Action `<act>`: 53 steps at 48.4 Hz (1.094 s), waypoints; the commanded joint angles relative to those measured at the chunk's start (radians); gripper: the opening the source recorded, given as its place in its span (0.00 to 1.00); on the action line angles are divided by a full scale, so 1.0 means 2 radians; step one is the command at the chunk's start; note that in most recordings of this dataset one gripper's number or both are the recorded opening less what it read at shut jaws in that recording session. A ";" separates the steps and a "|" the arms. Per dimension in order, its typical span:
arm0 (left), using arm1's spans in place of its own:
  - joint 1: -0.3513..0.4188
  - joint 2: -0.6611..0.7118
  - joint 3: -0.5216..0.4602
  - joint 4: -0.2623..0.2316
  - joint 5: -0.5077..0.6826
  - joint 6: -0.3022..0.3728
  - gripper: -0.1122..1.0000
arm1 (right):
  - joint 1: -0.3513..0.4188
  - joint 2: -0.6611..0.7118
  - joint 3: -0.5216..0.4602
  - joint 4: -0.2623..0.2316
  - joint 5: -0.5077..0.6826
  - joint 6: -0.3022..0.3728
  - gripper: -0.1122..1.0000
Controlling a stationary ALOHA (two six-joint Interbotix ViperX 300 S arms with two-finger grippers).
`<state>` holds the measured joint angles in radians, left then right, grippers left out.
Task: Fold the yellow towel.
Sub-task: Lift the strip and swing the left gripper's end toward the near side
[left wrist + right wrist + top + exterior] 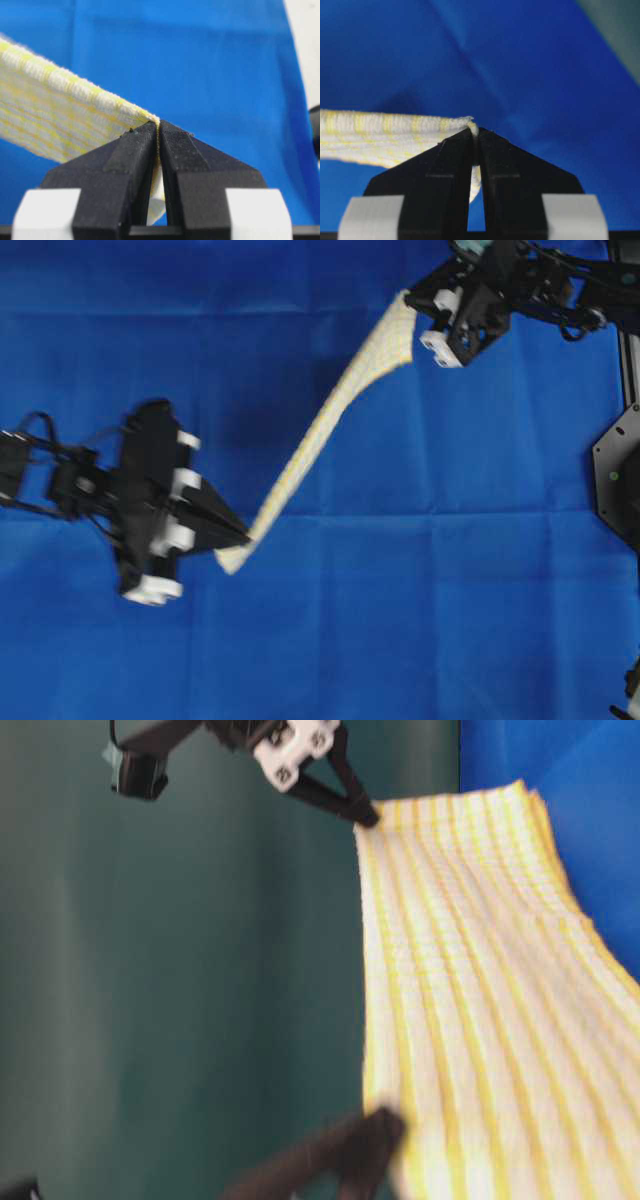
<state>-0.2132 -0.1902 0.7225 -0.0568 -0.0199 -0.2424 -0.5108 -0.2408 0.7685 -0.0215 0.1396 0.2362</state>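
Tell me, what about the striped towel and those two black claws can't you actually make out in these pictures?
- Yellow towel, overhead view: it hangs edge-on between the tools, so its full shape and any folds are hidden.
- Table-level view: the picture's bottom and right edges cut off the towel's lower part and far side.
- Left tool, table-level view: only a dark blur at the bottom edge.
- Right tool, overhead view: its fingertips hide the towel's corner.
- Both wrist views: the fingers cover the pinched corners.

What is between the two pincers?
The towel stretches between them in the overhead view, the left pincer pinching one end, the right pincer the other. Nothing else lies there.
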 commanded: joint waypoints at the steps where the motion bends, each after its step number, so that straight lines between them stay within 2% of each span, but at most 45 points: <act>1: -0.005 0.028 -0.045 0.000 -0.011 0.000 0.12 | -0.010 0.009 -0.027 -0.005 -0.008 -0.002 0.12; 11: -0.004 0.107 -0.133 0.002 -0.014 0.004 0.12 | -0.024 0.027 -0.050 -0.014 -0.009 -0.002 0.12; 28: 0.007 0.202 -0.257 0.005 -0.012 0.009 0.12 | -0.041 0.028 -0.051 -0.026 -0.011 -0.002 0.12; 40: 0.010 0.224 -0.289 0.005 -0.010 0.037 0.12 | -0.044 0.025 -0.048 -0.029 -0.011 -0.002 0.12; 53: 0.012 0.234 -0.287 0.005 -0.011 0.037 0.12 | -0.044 0.025 -0.040 -0.032 -0.015 -0.002 0.12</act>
<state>-0.1718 0.2884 0.1733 -0.0491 -0.0337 -0.1718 -0.5722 -0.1764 0.6949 -0.0813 0.1273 0.2332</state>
